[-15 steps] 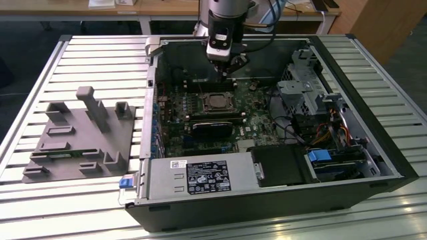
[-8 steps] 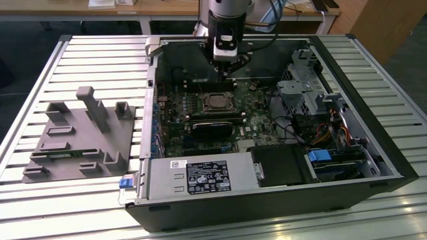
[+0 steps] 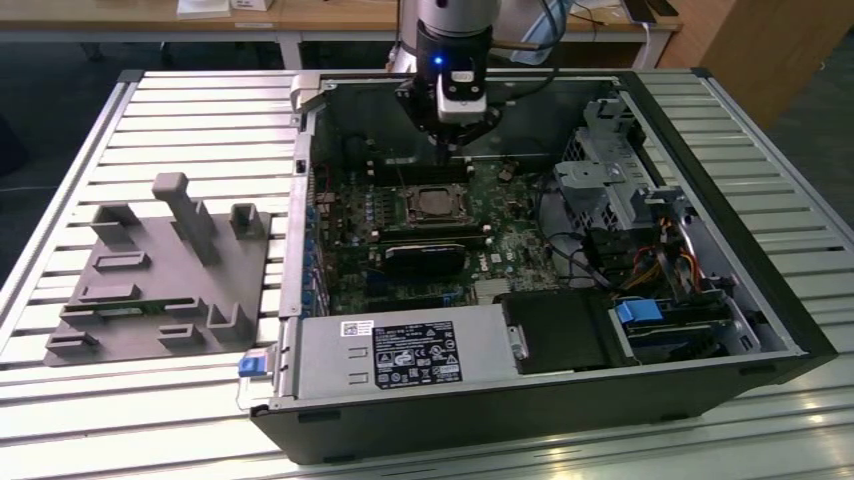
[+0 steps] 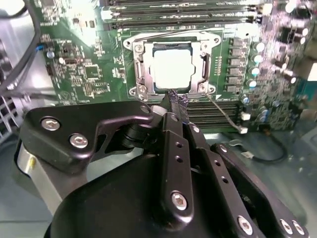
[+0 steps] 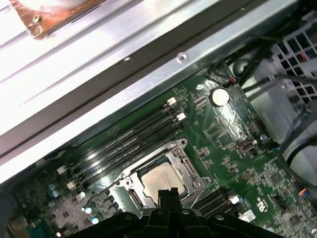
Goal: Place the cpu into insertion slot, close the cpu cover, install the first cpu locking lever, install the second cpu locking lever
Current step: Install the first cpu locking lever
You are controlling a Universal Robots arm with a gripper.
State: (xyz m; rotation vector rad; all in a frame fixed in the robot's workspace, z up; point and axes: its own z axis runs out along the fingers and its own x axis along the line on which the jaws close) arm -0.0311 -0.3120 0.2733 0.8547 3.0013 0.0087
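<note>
Since the tool (image 4: 174, 101) hangs clenched with nothing between its fingers, its tip just beside one edge of the cpu cover (image 4: 137, 69) in the second wrist view, a slightly misjudged descent could drive it onto the green motherboard (image 4: 84, 74) or the memory slots (image 4: 218, 106) rather than onto a lever. The cpu (image 4: 171, 69) lies flat in the insertion slot (image 4: 171, 47), and the cover sits down around it like a frame. One thin wire locking lever (image 4: 225, 114) juts out free from a corner of the socket, over the memory slots; I judge it unlatched. If the tool pushes it at an angle, it could spring aside, slip off the fingertip or miss its hook, so the cover would go unclamped. Uneven pressure on the cover could shift the chip and harm the contacts beneath. Whether the other lever is latched I cannot tell.
</note>
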